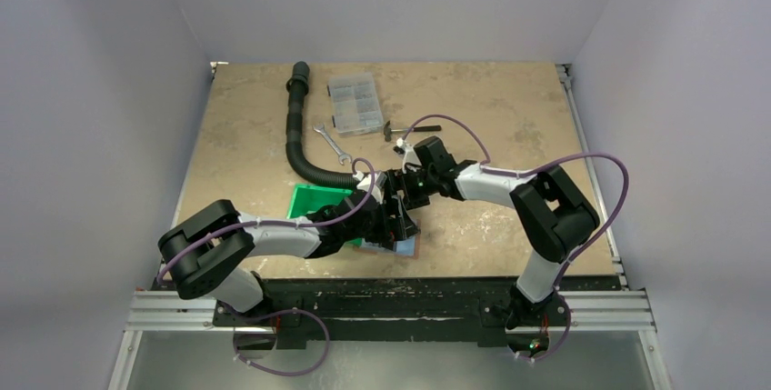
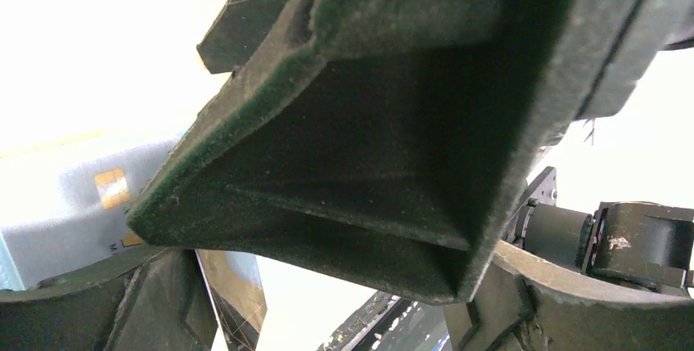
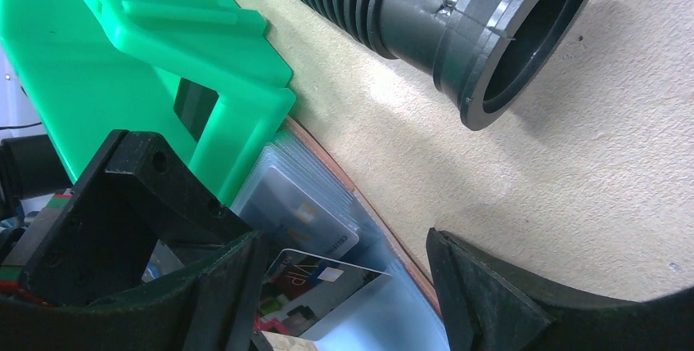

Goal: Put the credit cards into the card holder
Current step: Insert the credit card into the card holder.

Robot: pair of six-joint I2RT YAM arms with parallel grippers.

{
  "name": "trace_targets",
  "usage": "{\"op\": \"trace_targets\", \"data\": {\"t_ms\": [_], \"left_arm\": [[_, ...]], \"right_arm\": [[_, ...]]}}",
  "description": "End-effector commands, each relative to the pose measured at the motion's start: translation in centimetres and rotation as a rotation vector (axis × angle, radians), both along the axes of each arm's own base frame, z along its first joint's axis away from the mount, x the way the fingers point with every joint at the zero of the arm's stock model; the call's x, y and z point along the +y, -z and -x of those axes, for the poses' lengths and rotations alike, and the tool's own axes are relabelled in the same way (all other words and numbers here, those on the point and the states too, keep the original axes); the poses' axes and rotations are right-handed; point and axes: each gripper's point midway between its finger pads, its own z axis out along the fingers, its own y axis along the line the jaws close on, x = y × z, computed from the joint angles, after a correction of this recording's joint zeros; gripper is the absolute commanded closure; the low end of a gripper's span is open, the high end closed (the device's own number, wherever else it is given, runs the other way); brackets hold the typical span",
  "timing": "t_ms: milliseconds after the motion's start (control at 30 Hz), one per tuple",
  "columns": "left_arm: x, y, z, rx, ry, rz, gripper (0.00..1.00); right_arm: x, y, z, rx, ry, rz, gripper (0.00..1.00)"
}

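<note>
Hovering over the open card holder (image 3: 307, 191), the right pincer (image 3: 340, 240) stands apart above a loose card (image 3: 315, 281) on it. The left pincer (image 1: 389, 225) beside the card holder gapes wide too.

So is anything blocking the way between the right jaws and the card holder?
Nothing visible does. The right gripper hangs with jaws open over the open card holder, a card lying between them. The green bin sits at the holder's edge, and the left gripper crowds in beside it.
</note>
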Motion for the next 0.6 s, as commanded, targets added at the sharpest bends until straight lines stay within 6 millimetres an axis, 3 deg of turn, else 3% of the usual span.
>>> {"op": "trace_targets", "data": {"t_ms": [0,567], "left_arm": [[0.2,0.1,0.1,-0.006,0.017,-0.026,0.10],[1.1,-1.9,-0.4,-0.038,-0.015,-0.057,0.10]], "right_arm": [[-2.0,2.3,0.1,-0.024,0.014,0.136,0.21],[-3.9,3.3,-0.4,-0.118,0.026,0.230,0.27]]}}
